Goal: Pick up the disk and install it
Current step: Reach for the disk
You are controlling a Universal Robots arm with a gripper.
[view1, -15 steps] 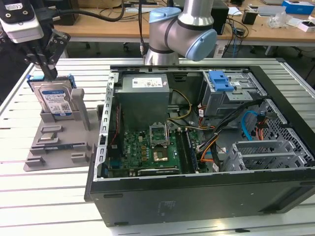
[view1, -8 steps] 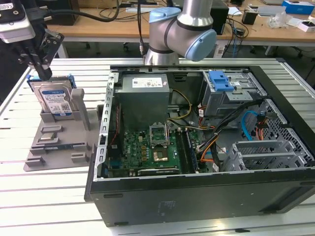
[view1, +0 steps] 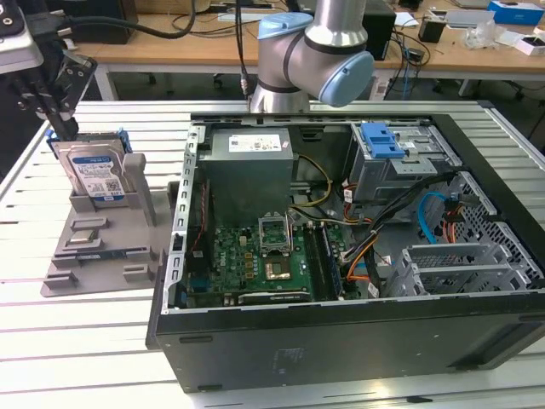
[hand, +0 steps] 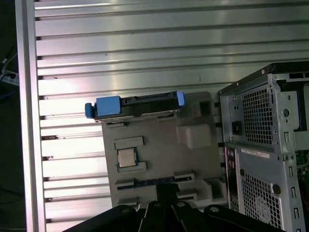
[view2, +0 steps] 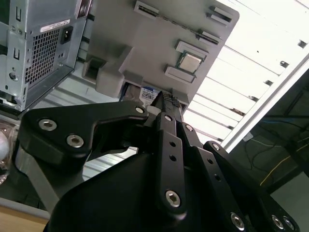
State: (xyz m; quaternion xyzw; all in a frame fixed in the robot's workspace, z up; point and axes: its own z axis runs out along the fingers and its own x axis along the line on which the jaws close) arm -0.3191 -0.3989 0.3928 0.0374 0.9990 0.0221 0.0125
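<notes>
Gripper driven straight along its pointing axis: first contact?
Probably the disk. In the exterior view the gripper points down at the disk's top edge, where it stands upright in the grey holder. Depth is unclear, so it could narrowly miss.

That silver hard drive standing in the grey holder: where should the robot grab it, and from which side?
Probably by its upper part, from above. The disk stands on edge in the grey holder, whose walls cover its lower part, leaving the top free. It is thin, so jaws could close across label face and back, between the blue rails.
</notes>
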